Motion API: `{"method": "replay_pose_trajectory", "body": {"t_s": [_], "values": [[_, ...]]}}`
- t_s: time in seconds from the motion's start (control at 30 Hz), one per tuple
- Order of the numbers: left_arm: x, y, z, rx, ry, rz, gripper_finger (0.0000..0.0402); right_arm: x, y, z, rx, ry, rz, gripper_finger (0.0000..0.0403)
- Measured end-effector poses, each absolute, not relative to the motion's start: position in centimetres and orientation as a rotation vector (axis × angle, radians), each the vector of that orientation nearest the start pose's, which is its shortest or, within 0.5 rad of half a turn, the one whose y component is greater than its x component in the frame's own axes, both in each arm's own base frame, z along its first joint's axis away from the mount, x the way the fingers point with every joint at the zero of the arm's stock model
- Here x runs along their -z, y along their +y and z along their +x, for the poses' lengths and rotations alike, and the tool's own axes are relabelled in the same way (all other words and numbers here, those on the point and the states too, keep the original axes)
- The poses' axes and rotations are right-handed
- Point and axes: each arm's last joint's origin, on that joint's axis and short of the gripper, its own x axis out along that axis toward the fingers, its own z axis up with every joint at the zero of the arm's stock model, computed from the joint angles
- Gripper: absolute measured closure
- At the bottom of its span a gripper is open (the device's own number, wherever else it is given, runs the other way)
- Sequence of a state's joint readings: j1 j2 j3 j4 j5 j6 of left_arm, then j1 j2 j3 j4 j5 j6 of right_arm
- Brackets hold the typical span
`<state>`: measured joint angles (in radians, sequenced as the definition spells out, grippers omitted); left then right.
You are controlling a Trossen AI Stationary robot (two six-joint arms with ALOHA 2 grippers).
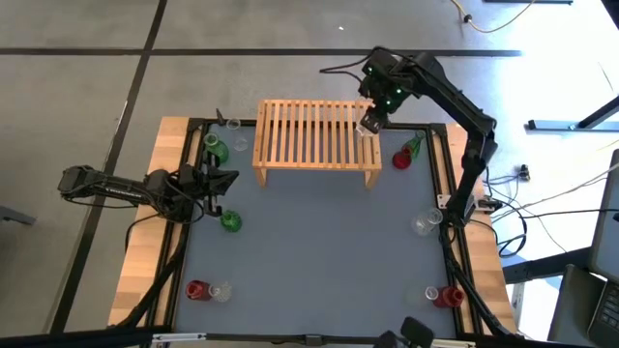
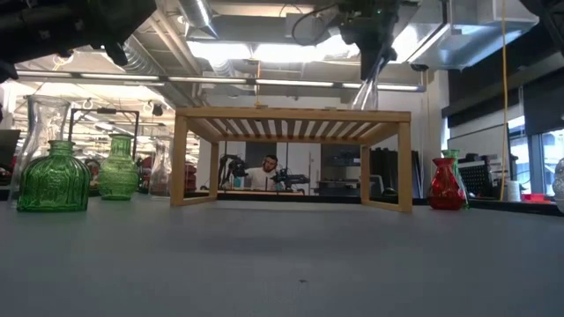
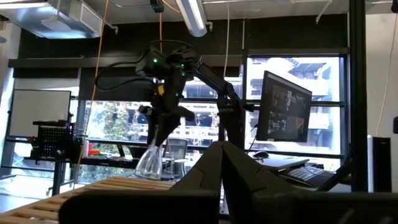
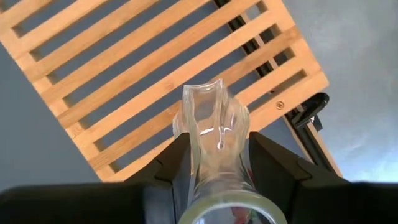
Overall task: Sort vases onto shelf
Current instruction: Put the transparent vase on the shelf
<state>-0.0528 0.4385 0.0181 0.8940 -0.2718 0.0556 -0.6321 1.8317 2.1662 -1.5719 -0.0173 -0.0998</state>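
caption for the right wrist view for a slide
Right gripper holds a clear glass vase above the slatted wooden shelf.

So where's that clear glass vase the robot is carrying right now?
The clear vase is held in the right hand, over the far right corner of the wooden shelf. In the low view it hangs just above the slats.

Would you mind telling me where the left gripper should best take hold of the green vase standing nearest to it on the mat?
Probably the narrow neck of the green vase, from straight above: it stands upright and apart from other vases, and its round body looks too wide. The left gripper waits high above the table.
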Motion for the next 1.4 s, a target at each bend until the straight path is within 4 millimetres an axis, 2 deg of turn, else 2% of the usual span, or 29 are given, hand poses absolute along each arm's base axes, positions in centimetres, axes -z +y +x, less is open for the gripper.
{"method": "replay_pose_trajectory", "body": {"t_s": [0.17, 0.4, 0.63, 1.0, 1.4], "values": [[-21.4, 0.2, 11.5, -0.227, -0.458, -0.023, 0.0399, -40.4, -19.9, 26.5, 0.478, 1.210, 0.320, 0.0272], [-21.4, 0.2, 11.5, -0.225, -0.459, -0.033, 0.0399, -39.2, -20.1, 26.6, 0.470, 1.258, 0.327, 0.0265], [-21.4, 0.2, 11.5, -0.223, -0.460, -0.044, 0.0399, -39.2, -20.2, 26.7, 0.473, 1.252, 0.321, 0.0269], [-21.4, 0.2, 11.5, -0.223, -0.460, -0.044, 0.0399, -39.1, -20.4, 27.0, 0.473, 1.225, 0.318, 0.0223], [-21.4, 0.2, 11.5, -0.223, -0.460, -0.044, 0.0399, -39.3, -20.7, 27.4, 0.481, 1.177, 0.298, 0.0221]]}}
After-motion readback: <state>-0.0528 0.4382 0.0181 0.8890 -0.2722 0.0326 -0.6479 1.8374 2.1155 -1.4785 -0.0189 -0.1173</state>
